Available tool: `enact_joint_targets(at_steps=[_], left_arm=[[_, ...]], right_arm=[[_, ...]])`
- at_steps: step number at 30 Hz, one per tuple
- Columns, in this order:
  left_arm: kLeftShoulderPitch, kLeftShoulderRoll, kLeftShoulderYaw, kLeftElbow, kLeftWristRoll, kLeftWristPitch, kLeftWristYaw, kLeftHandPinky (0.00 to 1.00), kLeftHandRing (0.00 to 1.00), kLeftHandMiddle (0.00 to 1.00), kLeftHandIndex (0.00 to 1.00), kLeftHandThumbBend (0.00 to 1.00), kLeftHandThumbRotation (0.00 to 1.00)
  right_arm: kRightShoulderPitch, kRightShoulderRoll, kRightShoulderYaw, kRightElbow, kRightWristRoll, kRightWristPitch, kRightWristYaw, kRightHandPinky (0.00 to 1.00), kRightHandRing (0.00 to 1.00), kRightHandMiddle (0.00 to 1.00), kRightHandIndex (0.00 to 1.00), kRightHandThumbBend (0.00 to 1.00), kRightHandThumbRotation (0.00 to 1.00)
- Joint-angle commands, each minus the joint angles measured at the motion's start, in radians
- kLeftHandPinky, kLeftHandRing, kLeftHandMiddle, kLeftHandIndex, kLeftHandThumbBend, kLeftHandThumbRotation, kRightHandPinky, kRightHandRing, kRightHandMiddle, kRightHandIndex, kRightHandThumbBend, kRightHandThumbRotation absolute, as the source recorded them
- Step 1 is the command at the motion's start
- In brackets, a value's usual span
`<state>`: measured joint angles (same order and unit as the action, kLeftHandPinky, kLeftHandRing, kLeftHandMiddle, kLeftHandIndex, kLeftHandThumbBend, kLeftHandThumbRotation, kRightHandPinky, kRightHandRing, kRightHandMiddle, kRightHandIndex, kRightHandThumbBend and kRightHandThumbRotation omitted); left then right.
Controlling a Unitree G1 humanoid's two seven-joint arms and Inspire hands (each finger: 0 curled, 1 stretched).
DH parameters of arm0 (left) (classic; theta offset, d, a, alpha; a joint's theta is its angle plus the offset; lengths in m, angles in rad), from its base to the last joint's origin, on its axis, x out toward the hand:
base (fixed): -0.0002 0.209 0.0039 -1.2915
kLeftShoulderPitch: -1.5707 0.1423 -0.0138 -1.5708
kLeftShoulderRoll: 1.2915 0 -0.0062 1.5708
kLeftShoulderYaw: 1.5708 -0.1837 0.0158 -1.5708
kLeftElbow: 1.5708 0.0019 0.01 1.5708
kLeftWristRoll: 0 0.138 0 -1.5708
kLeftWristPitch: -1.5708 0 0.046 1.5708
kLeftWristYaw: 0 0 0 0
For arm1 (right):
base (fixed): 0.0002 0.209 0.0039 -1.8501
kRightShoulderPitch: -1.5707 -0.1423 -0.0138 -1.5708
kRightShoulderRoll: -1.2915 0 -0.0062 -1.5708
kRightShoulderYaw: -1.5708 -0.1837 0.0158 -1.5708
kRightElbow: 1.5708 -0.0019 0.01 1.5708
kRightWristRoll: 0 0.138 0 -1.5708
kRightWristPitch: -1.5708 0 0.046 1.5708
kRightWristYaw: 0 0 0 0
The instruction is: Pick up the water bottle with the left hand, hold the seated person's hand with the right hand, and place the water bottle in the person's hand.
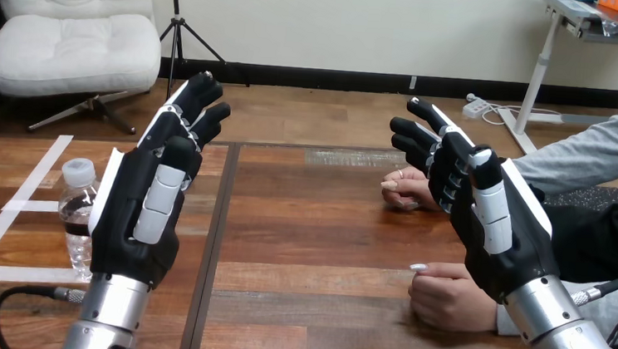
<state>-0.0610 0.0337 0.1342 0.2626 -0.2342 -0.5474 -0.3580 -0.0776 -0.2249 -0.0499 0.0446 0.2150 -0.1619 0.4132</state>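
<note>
Water bottle (76, 206) stands untouched just beside the left hand (140, 211).
Fingers straight and empty, it and the right hand (493, 231) hover, seemingly ready to start.

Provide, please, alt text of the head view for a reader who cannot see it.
Both robot hands are raised open over the wooden table, holding nothing. The left hand is beside an upright water bottle; the right hand is by the person's near hand and far hand, resting on the table.
</note>
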Motion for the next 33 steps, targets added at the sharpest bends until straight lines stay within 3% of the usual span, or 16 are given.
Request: enact_joint_targets(at_steps=[1, 9, 20, 33], left_arm=[[-0.069, 0.036, 0.009, -0.035, 0.015, -0.010, 0.015, 0.97, 0.90, 0.91, 0.89, 0.95, 0.78], [-0.123, 0.085, 0.052, -0.002, 0.013, -0.038, 0.034, 0.98, 0.92, 0.93, 0.93, 0.99, 0.73], [-0.196, 0.143, 0.116, 0.045, -0.002, -0.093, 0.066, 0.99, 0.97, 0.97, 0.95, 1.00, 0.75], [-0.224, 0.213, 0.176, -0.008, -0.027, -0.048, 0.108, 1.00, 1.00, 1.00, 1.00, 1.00, 0.74]], right_arm=[[-0.043, 0.006, -0.009, -0.043, 0.017, 0.007, -0.007, 0.99, 0.92, 0.90, 0.95, 1.00, 1.00], [-0.045, 0.005, -0.007, -0.036, 0.009, -0.007, -0.005, 0.99, 0.93, 0.91, 0.95, 1.00, 1.00], [-0.044, 0.010, -0.006, -0.037, 0.007, -0.005, -0.013, 0.99, 0.93, 0.91, 0.95, 1.00, 1.00], [-0.043, 0.010, -0.001, -0.043, 0.003, -0.004, -0.017, 1.00, 0.94, 0.92, 0.97, 1.00, 1.00]])
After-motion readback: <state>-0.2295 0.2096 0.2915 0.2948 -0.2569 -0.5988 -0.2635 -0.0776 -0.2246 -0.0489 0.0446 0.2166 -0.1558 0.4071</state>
